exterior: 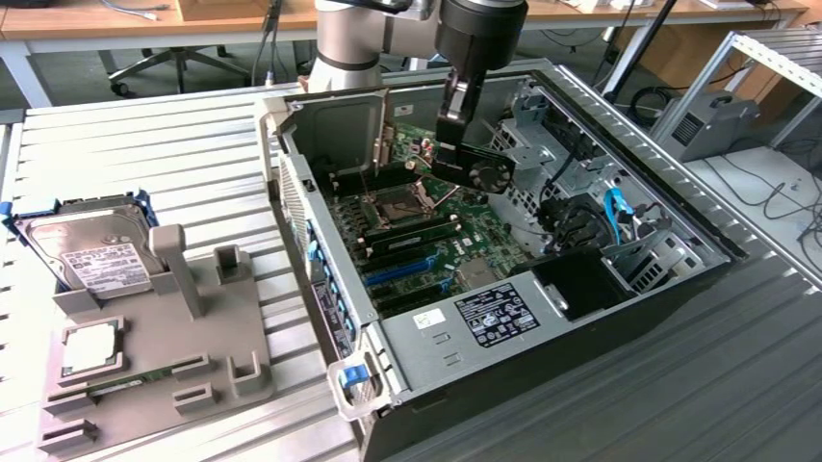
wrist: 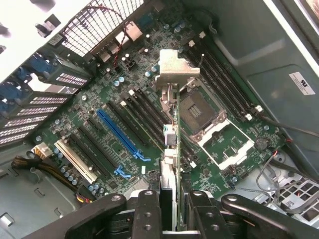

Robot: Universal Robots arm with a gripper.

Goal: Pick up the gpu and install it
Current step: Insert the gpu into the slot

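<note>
1. My pincer [exterior: 452, 144] is clamping the gpu [exterior: 486, 173]. In the wrist view my fingers [wrist: 149, 211] are pressing on both faces of the card, which is standing edge-on and running away from them.
2. I am judging the pick-up complete. The card is hanging free in my grip, inside the open computer case [exterior: 552, 385] and above the motherboard [wrist: 55, 130].
3. I am judging the install not yet done. The card is not sitting in any slot. The long blue slot [wrist: 117, 132] is lying below my pincer and off to one side, apart from the card.
4. The silver end bracket [wrist: 174, 69] is showing at the end farthest from my fingers, touching nothing that I can make out.
5. My fingers are covering the gripped stretch of the card, and its connector edge is facing away from the wrist camera. I cannot tell how high the card is hanging above the board, nor which slot it is lining up with.
</note>
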